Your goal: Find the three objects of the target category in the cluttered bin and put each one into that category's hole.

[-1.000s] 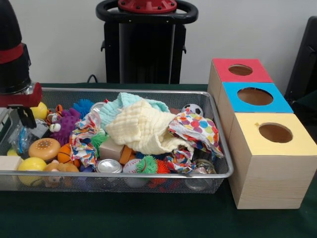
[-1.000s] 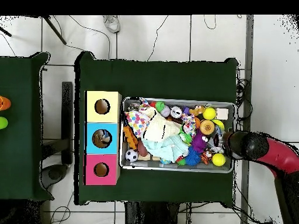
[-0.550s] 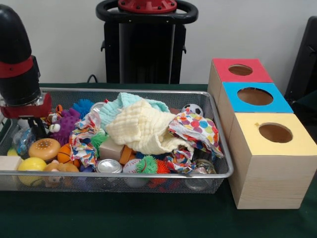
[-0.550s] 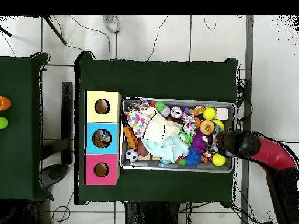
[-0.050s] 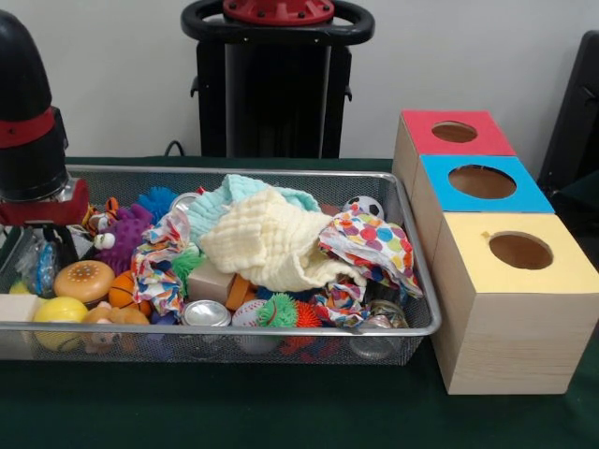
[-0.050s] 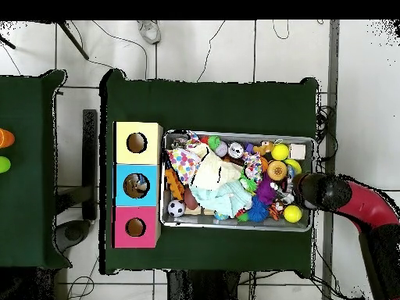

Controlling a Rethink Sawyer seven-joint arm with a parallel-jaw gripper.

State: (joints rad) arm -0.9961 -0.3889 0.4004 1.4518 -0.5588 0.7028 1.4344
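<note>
A wire mesh bin holds a heap of toys and cloths. My gripper is down inside its left end in the front view, open, with a clear bluish plastic thing between the fingers. Close by lie a tan bun-shaped toy, a yellow ball, a small basketball and a purple spiky toy. Beside the bin stand three wooden boxes with round holes: red, blue, yellow. Something lies inside the blue box.
A cream cloth, a teal cloth and a polka-dot cloth cover the bin's middle. A soccer ball, a tin can and a wood block also show. The table's green cover runs along the front.
The arm shifted slightly over the bin's left end and sank a little lower among the toys. Nothing in the bin has visibly shifted.
</note>
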